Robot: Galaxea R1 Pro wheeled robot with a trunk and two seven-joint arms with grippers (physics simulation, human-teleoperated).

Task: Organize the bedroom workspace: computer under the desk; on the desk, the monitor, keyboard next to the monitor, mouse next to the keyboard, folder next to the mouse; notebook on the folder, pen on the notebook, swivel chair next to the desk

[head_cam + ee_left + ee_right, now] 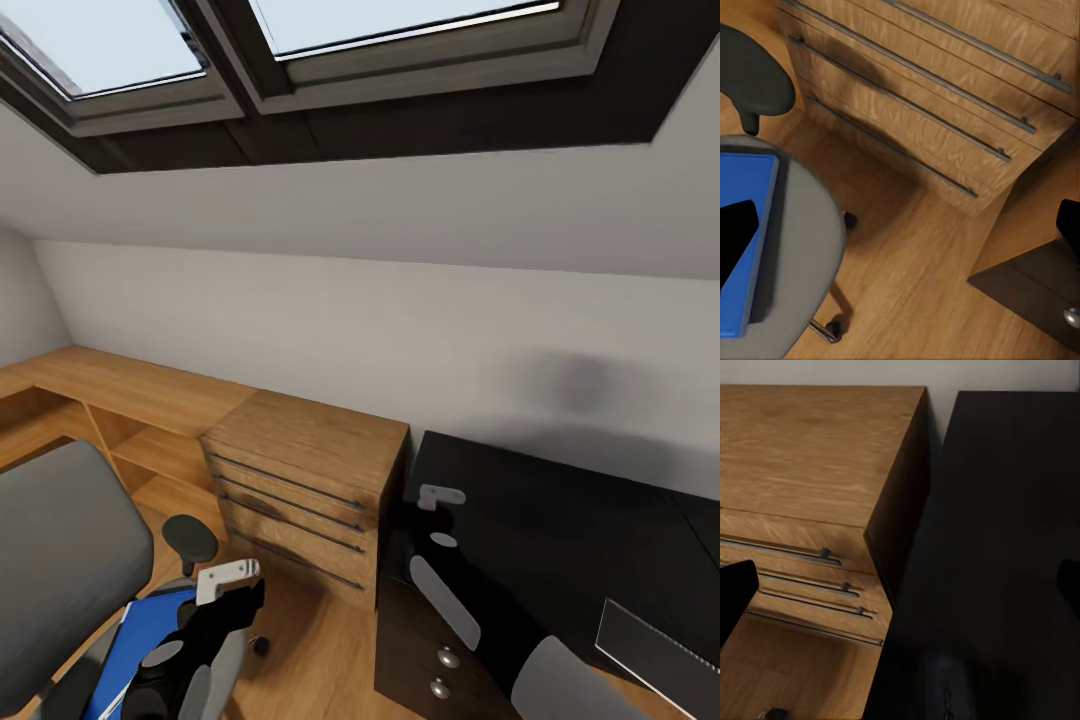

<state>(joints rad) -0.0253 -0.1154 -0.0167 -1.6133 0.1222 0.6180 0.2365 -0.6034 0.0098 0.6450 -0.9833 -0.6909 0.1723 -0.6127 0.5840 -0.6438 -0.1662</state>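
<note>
My left arm reaches forward and low, its left gripper (232,580) holding nothing. My right arm stretches ahead at about the same height, the right gripper (440,497) empty too. Both wrist views show dark fingertips set wide apart.

Two arms: glossy black shells, grey oval panels, pale grey wrist brackets; left tool (235,590) and right tool (440,505) black-fingered.

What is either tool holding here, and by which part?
Nothing. The left tool hangs open over the chair by the folder; the right tool is open above the desk.
</note>
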